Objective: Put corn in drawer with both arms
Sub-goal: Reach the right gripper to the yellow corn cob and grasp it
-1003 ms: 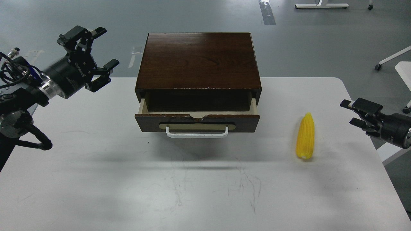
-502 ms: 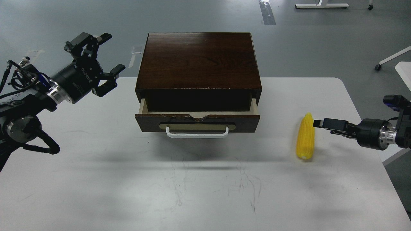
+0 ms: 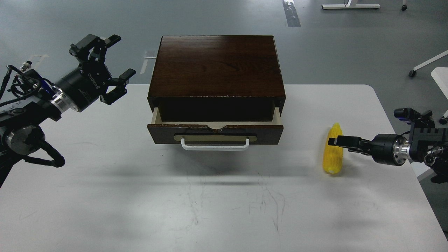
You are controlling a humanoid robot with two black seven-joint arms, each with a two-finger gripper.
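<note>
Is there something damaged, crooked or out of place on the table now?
Only small wear stands out: the dark wooden box has pale chipped spots along its front top edge, and the white table is scuffed near the front. The drawer sits square, partly open; the corn lies intact.

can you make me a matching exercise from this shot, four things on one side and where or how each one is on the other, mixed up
Things:
1. corn
2. drawer
3. left gripper
4. right gripper

States:
A. raised left of the wooden box, jaws spread open
B. pulled partly out, nothing visible inside
C. lying on the white table, right of the box
D. reaching in from the right, tip over the yellow ear

Pairs: 1-C, 2-B, 3-A, 4-D
</note>
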